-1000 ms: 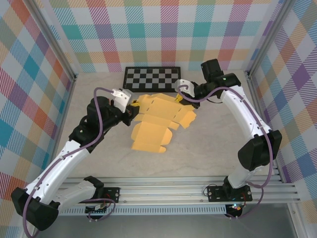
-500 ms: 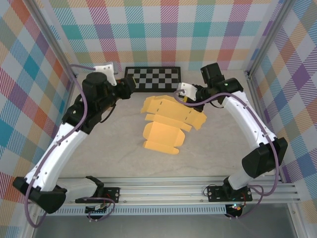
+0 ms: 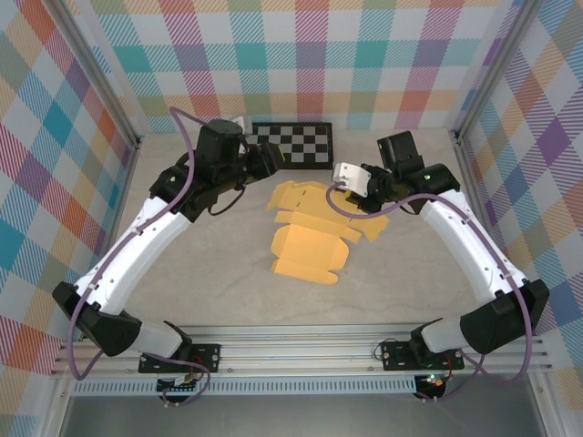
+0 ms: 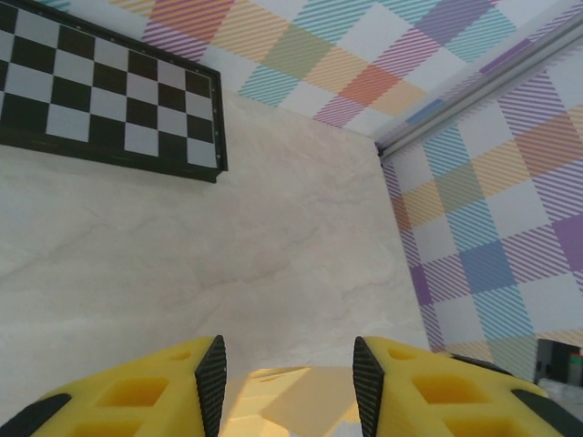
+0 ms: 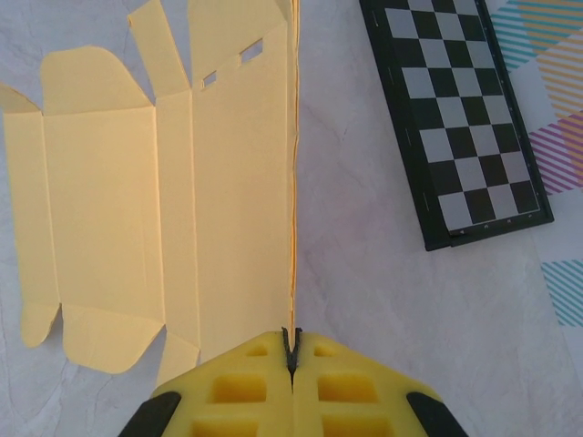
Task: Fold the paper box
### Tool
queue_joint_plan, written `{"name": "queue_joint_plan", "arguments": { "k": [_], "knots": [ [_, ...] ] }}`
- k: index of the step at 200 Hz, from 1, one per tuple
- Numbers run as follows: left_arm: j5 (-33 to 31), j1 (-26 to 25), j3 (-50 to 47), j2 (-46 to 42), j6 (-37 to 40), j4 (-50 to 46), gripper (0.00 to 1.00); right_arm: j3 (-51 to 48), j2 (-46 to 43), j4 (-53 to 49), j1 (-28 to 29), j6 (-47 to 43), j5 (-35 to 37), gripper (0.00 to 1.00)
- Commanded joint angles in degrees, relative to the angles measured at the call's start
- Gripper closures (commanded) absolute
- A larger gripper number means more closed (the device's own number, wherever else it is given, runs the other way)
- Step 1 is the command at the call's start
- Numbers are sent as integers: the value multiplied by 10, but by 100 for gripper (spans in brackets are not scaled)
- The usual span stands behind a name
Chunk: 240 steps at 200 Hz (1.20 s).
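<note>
The paper box is a flat tan-orange die-cut sheet lying unfolded on the table's middle. My right gripper is at its far right edge, shut on it. In the right wrist view one panel of the paper box stands up on edge and runs straight into the shut right gripper; the other panels and flaps lie flat to the left. My left gripper hovers behind the sheet near the checkerboard, open, nothing between its fingers. In the left wrist view the left gripper has a corner of the paper box below it.
A black-and-white checkerboard lies flat at the back of the table, left of centre in the left wrist view and right of the sheet in the right wrist view. Plaid walls and aluminium posts enclose the table.
My left gripper let go of the sheet's left edge, opened, and swung back toward the checkerboard. The right gripper drew the sheet to the right, still shut on it.
</note>
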Motion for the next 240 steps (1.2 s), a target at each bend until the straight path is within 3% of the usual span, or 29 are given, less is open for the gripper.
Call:
{"name": "queue_joint_plan", "arguments": {
  "k": [1,55,93,173,240],
  "knots": [
    [-27,-28,40,31,-14,-32,55,-17,-16,26,10,-15,5,100],
    [-62,-63,86,96,-25,-55,53,-36,-8,44,30,-14,38,100],
    [-49,-63,82,124,-46,-63,52,-43,-4,52,37,-11,43,100],
    [-46,-69,5,122,-129,-37,48,-92,-8,141,62,6,101,100],
    [5,-73,-38,127,-195,5,49,-117,-14,184,64,33,110,100]
  ]
}}
